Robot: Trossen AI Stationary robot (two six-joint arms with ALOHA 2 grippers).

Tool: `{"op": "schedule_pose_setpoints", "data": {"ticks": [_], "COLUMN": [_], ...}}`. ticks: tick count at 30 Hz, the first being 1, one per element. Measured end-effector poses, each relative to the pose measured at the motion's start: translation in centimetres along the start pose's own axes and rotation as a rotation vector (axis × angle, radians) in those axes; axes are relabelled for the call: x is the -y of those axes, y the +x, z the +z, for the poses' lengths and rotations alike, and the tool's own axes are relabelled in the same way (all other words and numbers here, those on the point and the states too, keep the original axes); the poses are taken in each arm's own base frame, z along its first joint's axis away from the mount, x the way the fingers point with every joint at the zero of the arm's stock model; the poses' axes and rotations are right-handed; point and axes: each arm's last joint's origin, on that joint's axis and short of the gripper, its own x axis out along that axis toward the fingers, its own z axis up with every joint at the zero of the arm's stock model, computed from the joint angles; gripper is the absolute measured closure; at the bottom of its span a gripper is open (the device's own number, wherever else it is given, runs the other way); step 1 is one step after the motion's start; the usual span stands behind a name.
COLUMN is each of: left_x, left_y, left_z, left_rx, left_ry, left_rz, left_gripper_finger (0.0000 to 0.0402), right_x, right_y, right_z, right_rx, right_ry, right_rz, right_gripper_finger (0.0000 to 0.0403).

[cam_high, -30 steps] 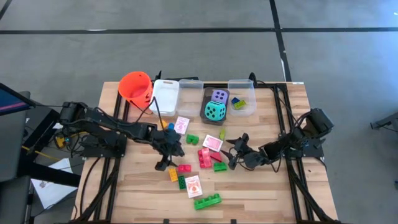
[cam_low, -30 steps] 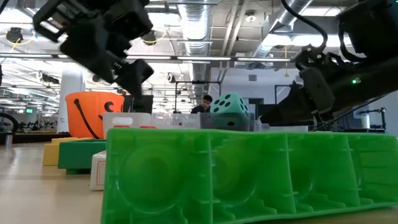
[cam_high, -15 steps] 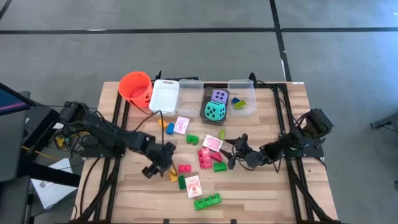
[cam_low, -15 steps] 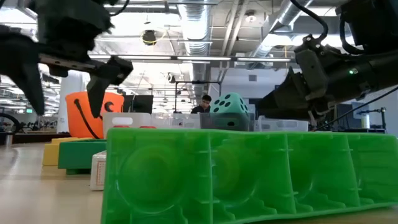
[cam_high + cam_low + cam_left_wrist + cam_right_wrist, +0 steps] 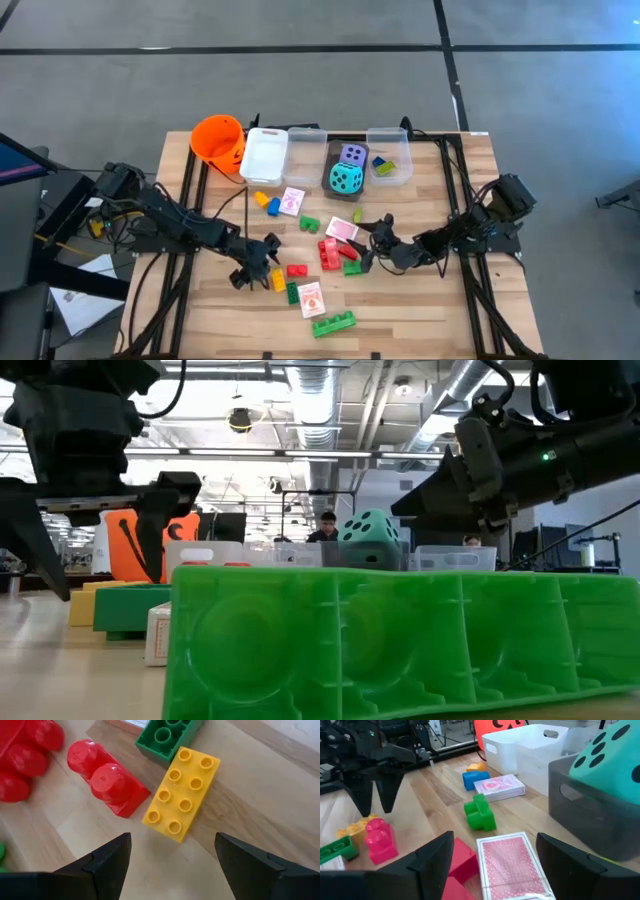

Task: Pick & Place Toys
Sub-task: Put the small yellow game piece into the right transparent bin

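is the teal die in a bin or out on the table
In a bin. The teal die sits inside the dark bin beside the purple die, as the high view shows.

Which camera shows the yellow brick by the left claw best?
The left wrist view: the yellow brick lies near the middle, studs countable. The high view shows it tiny beside the left claw; the low view shows only an edge; the right wrist view shows it partly hidden.

Table top (image 5: pixel 420 310): pale wood planks, matt, visible grain. Yellow brick (image 5: pixel 181 793) and red brick (image 5: pixel 107 780): glossy moulded plastic (smooth studs). Card (image 5: pixel 511 865): printed paper, slight sheen. White bin (image 5: pixel 530 745): smooth plastic.
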Motion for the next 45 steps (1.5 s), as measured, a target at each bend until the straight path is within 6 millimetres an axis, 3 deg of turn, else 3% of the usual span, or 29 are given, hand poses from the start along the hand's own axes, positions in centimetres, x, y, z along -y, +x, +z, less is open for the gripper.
{"op": "schedule_pose_setpoints", "data": {"ticks": [12,18,23,31,40,45], "left_x": [-0.3,-1.0,-1.0,-0.9,-0.1,0.2], "left_y": [0.8,2.4,4.0,4.3,4.3,4.2], "left_z": [-0.6,-0.9,-1.2,-1.2,-0.6,-0.4], "left_rx": [0.138,0.189,0.23,0.243,0.25,0.253], "left_ry": [-0.023,-0.05,-0.113,-0.25,-0.459,-0.557], "left_rz": [0.026,0.007,-0.044,-0.093,-0.172,-0.236], "left_gripper_finger": [0.0121,0.0121,0.0121,0.0121,0.0121,0.0121], "right_x": [0.1,0.1,0.1,0.0,0.4,-0.4], "right_y": [0.0,0.0,0.0,0.0,0.7,1.7], "right_z": [-0.2,-0.2,-0.2,-0.2,-2.9,-4.1], "right_rx": [-0.014,-0.014,-0.014,-0.021,-0.076,-0.071], "right_ry": [-0.006,-0.007,-0.008,-0.001,0.033,0.056], "right_rz": [-0.003,-0.002,-0.002,0.007,-0.025,-0.021], "right_gripper_finger": [0.0126,0.0126,0.0126,0.0126,0.0126,0.0126]}}
